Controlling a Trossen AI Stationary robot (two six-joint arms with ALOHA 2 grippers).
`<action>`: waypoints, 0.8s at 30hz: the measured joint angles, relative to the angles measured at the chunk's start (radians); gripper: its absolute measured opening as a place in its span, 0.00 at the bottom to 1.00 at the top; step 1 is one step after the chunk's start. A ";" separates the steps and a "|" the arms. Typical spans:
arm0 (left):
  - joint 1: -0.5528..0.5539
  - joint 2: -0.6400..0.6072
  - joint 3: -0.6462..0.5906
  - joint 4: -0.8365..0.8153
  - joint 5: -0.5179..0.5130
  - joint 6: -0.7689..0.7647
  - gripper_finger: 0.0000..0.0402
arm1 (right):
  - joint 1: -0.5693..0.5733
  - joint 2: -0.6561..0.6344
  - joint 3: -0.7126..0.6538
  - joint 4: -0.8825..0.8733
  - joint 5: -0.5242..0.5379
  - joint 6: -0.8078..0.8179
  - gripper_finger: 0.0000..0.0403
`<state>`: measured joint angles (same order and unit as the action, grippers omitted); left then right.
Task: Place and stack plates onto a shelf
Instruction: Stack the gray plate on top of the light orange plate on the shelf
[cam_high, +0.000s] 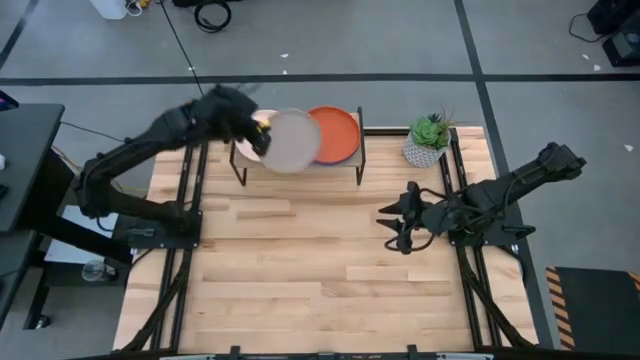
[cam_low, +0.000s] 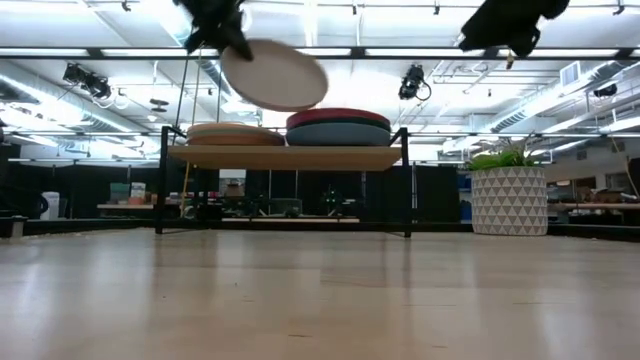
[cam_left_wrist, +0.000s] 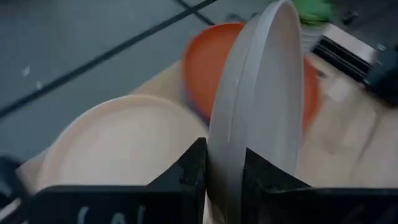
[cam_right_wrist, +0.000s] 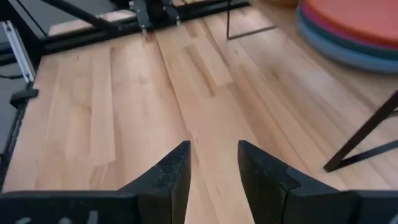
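A wide table (cam_high: 300, 290) of pale wooden planks fills the scene, and its near half is bare wood. Over the right side of the table, partway back, the right end effector (cam_high: 398, 222) hangs above the wood with nothing in it, its two dark fingers (cam_right_wrist: 171, 174) parted with a gap between them.

Farther back, at the far edge of the table, stands a small raised shelf (cam_low: 290, 156) with a light wood rectangular top and thin black metal legs. On the right half of the shelf sits a stack of round flat plates, topped by an orange plate (cam_high: 340, 133) with a dark teal plate (cam_low: 338, 134) under it in the low view. On the left half lies a lower stack topped by a cream plate (cam_left_wrist: 118, 146).

Above the shelf, the left end effector (cam_left_wrist: 225, 180) is clamped on the rim of a round flat grey plate (cam_high: 290, 141). The grey plate is held in the air, tilted, clear of both stacks. Seen from above, it overlaps the left stack and the edge of the orange plate.

To the right of the shelf, at the table's far right corner, stands a small green plant in a white patterned pot (cam_low: 508, 198).
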<state>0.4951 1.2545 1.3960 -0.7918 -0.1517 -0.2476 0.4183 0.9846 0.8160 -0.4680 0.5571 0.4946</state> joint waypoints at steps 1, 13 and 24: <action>0.050 0.000 0.000 -0.010 0.038 0.004 0.14 | 0.000 0.009 -0.008 0.017 0.000 0.000 0.34; 0.444 0.002 -0.001 -0.073 0.315 0.072 0.14 | 0.000 0.029 -0.085 0.083 -0.003 0.002 0.34; 0.530 0.110 -0.002 -0.134 0.407 0.090 0.14 | 0.001 0.028 -0.085 0.116 -0.002 0.000 0.34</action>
<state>1.0248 1.3643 1.3937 -0.9262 0.2550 -0.1581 0.4194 1.0130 0.7307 -0.3518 0.5552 0.4942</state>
